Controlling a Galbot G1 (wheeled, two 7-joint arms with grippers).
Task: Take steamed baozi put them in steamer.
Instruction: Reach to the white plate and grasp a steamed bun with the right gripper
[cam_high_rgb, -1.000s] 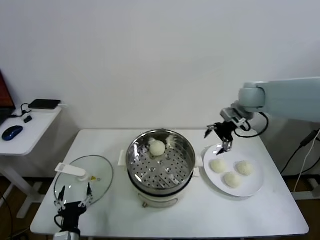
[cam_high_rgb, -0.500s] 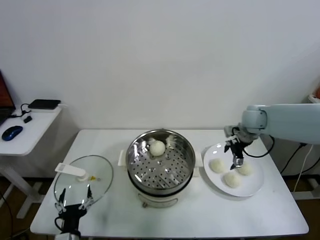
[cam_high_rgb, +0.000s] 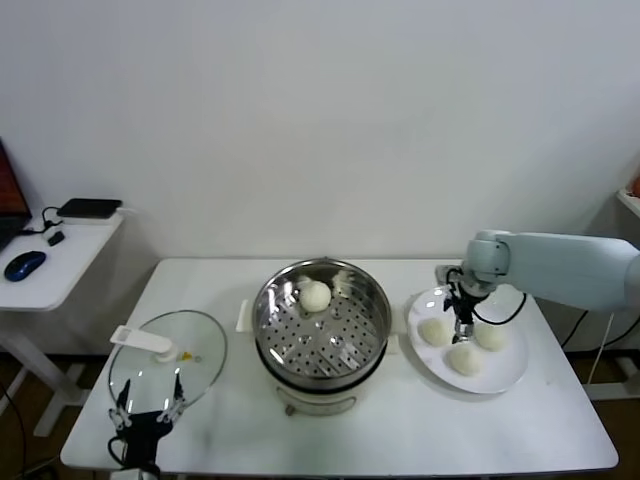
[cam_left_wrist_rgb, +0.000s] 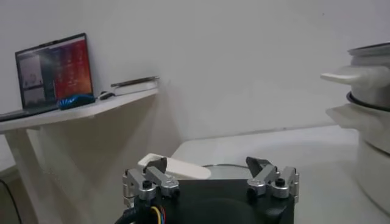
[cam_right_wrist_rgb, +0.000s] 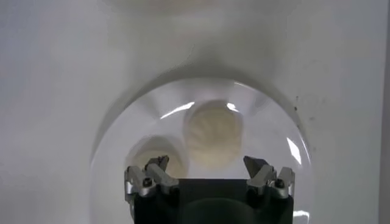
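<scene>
Shiny round steel steamer pot (cam_high_rgb: 283, 345) holds one small white dough bun (cam_high_rgb: 315, 295). Three buns left on flat white plate (cam_high_rgb: 505, 378). Right gripper (cam_high_rgb: 461, 322) over plate, jaws spread, empty. Left gripper (cam_high_rgb: 146, 407) parked near glass lid (cam_high_rgb: 195, 345), jaws spread.

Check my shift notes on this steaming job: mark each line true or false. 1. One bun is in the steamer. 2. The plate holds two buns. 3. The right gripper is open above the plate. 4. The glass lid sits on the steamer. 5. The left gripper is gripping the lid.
1. True: one bun lies on the perforated tray of the steamer.
2. False: the plate holds three buns.
3. True: the right gripper hangs open over the plate, holding nothing.
4. False: the lid lies on the table left of the steamer, which is uncovered.
5. False: the left gripper is open near the lid, holding nothing.
</scene>
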